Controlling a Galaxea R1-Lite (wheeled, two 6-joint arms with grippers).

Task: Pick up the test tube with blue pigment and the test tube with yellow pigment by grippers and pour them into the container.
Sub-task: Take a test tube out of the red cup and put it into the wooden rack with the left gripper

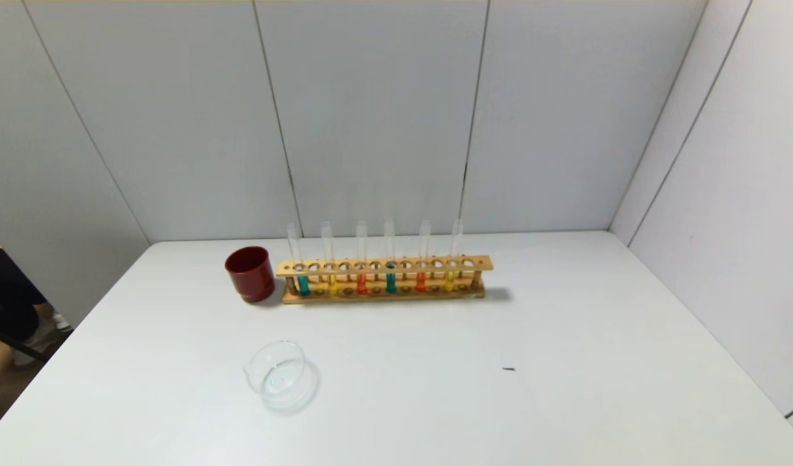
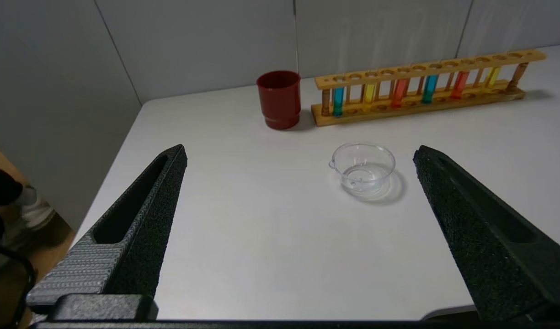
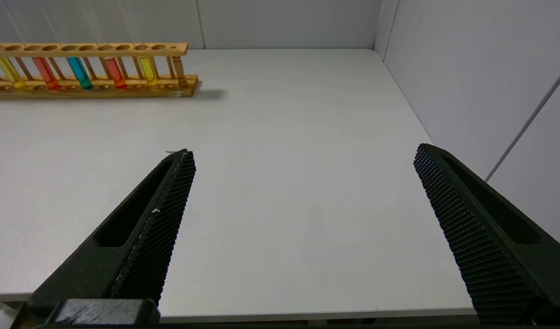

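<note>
A wooden rack (image 1: pixel 383 265) at the back of the table holds several upright tubes. Blue tubes stand at its left end (image 1: pixel 303 283) and middle (image 1: pixel 390 281). Yellow tubes stand second from left (image 1: pixel 332 283) and at the right end (image 1: pixel 449 279). The clear glass container (image 1: pixel 278 375) sits on the table in front, left of centre. Neither gripper shows in the head view. My left gripper (image 2: pixel 300 153) is open and empty above the table's near edge, with the container (image 2: pixel 363 168) ahead of it. My right gripper (image 3: pixel 302 153) is open and empty above the near right edge.
A dark red cup (image 1: pixel 250 273) stands just left of the rack. Two orange-red tubes (image 1: pixel 362 283) sit between the blue and yellow ones. A small dark speck (image 1: pixel 509 369) lies on the white table. Grey walls close the back and right; a person's leg (image 1: pixel 1 304) is at far left.
</note>
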